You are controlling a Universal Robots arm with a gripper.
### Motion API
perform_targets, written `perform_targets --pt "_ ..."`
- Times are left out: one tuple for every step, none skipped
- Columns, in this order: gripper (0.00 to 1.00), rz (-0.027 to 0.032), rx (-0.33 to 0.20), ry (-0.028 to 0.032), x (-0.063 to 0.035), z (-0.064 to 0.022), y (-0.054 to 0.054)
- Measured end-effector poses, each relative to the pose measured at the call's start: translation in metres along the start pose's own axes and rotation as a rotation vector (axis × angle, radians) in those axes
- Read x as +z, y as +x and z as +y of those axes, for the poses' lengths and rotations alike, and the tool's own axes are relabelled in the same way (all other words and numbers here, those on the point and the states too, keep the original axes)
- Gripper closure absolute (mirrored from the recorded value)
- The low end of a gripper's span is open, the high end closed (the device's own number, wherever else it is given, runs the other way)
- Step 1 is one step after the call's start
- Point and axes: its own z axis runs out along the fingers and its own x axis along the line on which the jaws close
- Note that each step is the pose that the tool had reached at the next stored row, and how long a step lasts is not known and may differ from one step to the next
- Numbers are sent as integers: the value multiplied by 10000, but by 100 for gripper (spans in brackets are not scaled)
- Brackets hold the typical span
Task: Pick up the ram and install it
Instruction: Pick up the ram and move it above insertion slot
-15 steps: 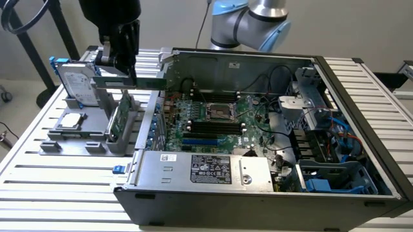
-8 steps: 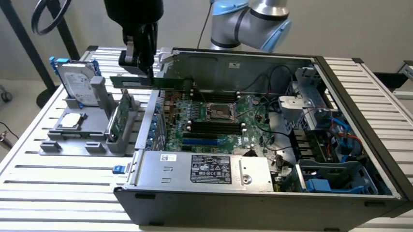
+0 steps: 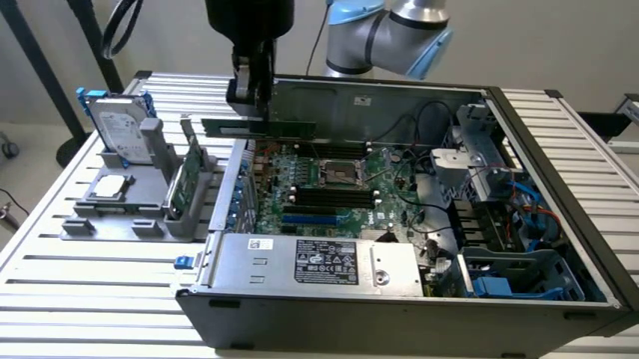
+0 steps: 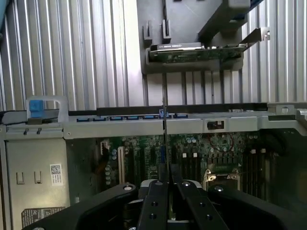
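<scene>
Exterior view: the ram [image 3: 262, 129] hangs level above the motherboard's [image 3: 330, 183] far edge, its top edge pinched near mid-length between the jaws of the gripper [image 3: 251, 105], which press on its two flat faces; it looks light, stiff and thin, probably brittle at the chips and contact edge, so a hold on the faces seems right; beside the motherboard's near edge, the power supply [image 3: 250, 262] bears a black label [image 3: 328, 263] whose print is too small to read.
</scene>
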Motion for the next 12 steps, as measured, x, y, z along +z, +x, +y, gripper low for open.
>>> perform_targets --pt "87 -1 -1 0 -1 -45 -3" --pt "87 0 0 0 -3 -94 -6" --pt "87 -1 -1 1 -4 -139 -9" --pt "87 -1 -1 0 -5 -182 -11" --pt "87 -1 -1 0 -7 -227 -14" --pt "87 0 -1 0 -8 -272 -18" --pt "87 1 -1 0 -10 -315 -23" --pt "87 4 -1 0 -11 -356 -28" --pt "87 6 -1 0 -11 -395 -36" --pt "87 9 0 2 -10 -426 -49" --pt "87 16 -1 7 -6 -451 -69" --pt "87 29 -1 12 -1 -470 -95"
